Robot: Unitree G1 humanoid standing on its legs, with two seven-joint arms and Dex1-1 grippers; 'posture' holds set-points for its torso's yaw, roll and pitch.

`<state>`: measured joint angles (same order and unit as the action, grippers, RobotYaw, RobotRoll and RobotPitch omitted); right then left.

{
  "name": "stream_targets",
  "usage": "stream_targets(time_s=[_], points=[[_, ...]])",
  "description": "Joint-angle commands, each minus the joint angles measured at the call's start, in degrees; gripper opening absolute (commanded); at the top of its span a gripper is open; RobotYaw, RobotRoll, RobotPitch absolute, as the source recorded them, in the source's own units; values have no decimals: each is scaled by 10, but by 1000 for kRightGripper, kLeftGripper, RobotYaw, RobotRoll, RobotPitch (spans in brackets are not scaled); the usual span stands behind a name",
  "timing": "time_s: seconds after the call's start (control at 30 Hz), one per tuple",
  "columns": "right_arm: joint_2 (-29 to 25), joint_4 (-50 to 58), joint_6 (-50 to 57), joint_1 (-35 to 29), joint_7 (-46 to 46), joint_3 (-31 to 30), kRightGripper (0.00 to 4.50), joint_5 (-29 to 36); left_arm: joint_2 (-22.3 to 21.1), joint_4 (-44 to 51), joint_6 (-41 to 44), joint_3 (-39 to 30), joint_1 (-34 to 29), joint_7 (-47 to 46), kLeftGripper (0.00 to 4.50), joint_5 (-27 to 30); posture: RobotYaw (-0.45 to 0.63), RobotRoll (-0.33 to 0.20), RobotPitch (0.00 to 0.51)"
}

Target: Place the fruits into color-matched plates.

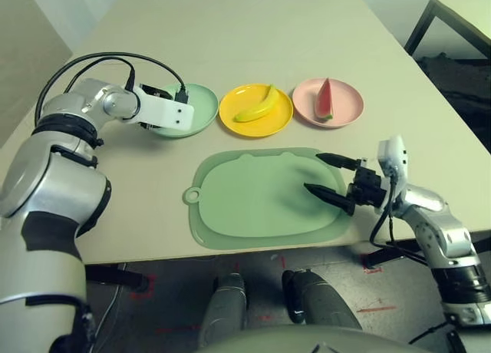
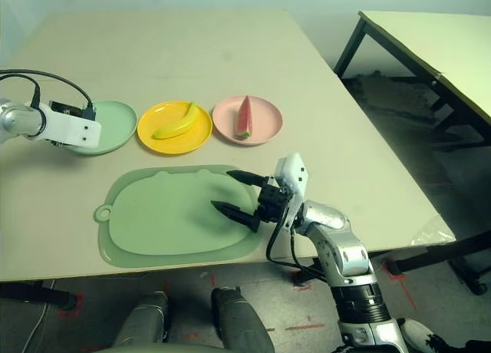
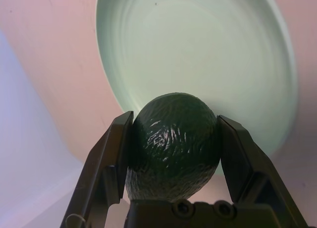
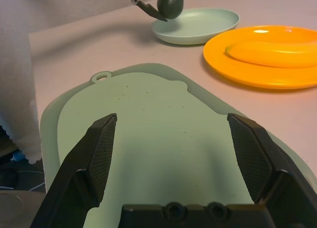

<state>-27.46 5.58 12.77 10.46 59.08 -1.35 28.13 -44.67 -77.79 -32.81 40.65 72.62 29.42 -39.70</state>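
A dark green avocado (image 3: 173, 143) sits between the two fingers of my left gripper (image 3: 176, 118), which is shut on it just above the near rim of the mint green plate (image 1: 201, 100). In the right wrist view the avocado (image 4: 171, 5) hangs over that plate (image 4: 198, 27). The yellow banana (image 1: 258, 106) lies in the yellow plate (image 1: 255, 124). The red watermelon wedge (image 1: 324, 100) rests in the pink plate (image 1: 347, 106). My right gripper (image 1: 313, 172) stands open and holds nothing, low over the right end of the green mat.
A large rounded green mat (image 1: 245, 203) with a tab lies near the table's front edge. The three plates form a row behind it. A second table (image 2: 430, 38) stands off to the right, across a gap of floor.
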Motion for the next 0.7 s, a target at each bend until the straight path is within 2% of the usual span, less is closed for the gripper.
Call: stream_targets(time_s=[0.03, 0.27, 0.43, 0.57, 0.6, 0.7], points=[[-8, 10, 11, 1, 0, 7, 4500, 6, 12, -9, 4, -17, -15, -11, 2900, -5, -123, 0, 129], [-16, 26, 20, 1, 3, 15, 4500, 21, 34, -10, 16, -73, -31, 24, 2900, 32, -136, 0, 131], [-19, 29, 23, 4, 2, 16, 4500, 25, 37, -8, 21, -91, -38, 39, 2900, 34, -134, 0, 130], [-19, 33, 24, 3, 1, 14, 4500, 24, 33, -7, 23, -98, -42, 41, 4284, 30, -132, 0, 131], [-19, 33, 24, 3, 1, 14, 4500, 24, 31, -7, 23, -99, -43, 42, 4469, 30, -132, 0, 131], [-19, 32, 24, 2, 2, 14, 4500, 23, 28, -7, 22, -102, -44, 42, 4469, 27, -129, 0, 132]])
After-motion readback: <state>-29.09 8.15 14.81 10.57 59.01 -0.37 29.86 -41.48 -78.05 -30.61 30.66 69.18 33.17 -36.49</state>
